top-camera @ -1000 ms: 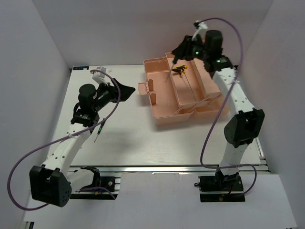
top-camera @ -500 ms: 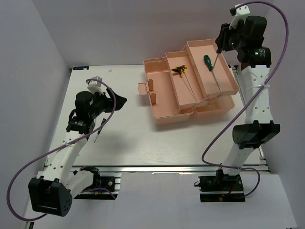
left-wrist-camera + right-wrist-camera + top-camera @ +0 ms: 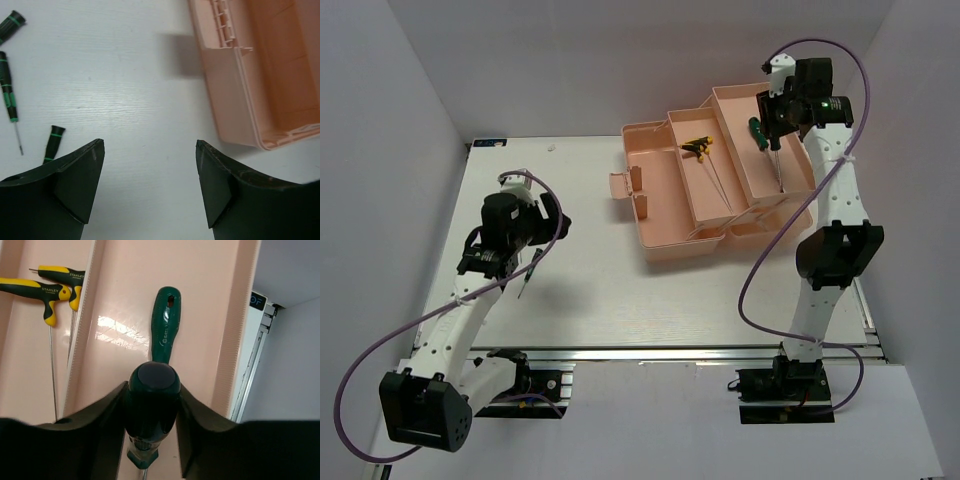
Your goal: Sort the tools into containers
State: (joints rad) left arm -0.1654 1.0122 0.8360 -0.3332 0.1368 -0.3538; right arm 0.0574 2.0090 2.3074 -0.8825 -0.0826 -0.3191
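Green-and-black-handled screwdriver (image 3: pixel 152 385) is clamped between the fingers of my right gripper (image 3: pixel 151 412), butt end toward the wrist camera, above the rightmost tray of the pink toolbox (image 3: pixel 680 246). A second green screwdriver (image 3: pixel 165 325) lies flat in that tray. Two T-handle keys (image 3: pixel 47 292) lie in the next compartment. My left gripper (image 3: pixel 150 165) hangs with its jaws wide apart over the table (image 3: pixel 125 75), where small dark screwdrivers (image 3: pixel 8 97) lie.

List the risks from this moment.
The right gripper holds a green screwdriver tip-down over the second screwdriver lying in the tray. Dropped from here, it may strike that one or bounce over the tray wall. The small screwdrivers lie close together beside the open left gripper, so grabbing one could nudge another.
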